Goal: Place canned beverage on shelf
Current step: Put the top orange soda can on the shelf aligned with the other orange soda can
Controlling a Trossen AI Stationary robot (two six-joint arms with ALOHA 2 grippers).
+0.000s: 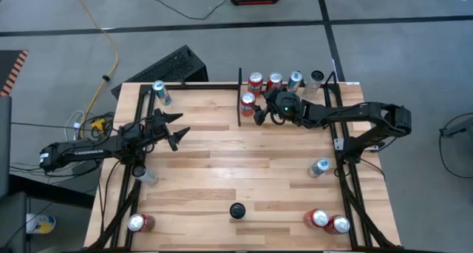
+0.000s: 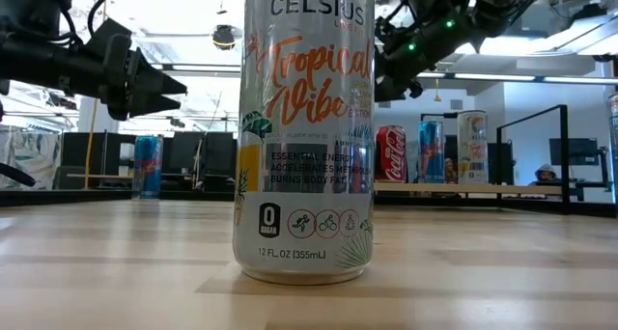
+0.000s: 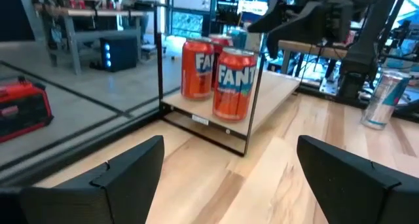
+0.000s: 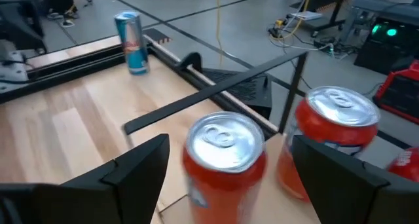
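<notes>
While right gripper (image 1: 260, 114) hangs over shelf (image 1: 284, 116), jaws stand wide, orange Fanta can (image 4: 224, 160) upright between fingers (image 4: 124, 173) but not gripped; gap shows on both sides. Second Fanta can (image 4: 330, 140) just beyond jaws, also on shelf, with more cans in row behind. Black divider bar (image 1: 240, 98) just outside jaws. Left gripper (image 1: 179, 131) well apart over bare wood, jaws open, empty, pointing toward shelf. Blue can (image 4: 131, 42) far ahead of right jaws, at table's far corner.
</notes>
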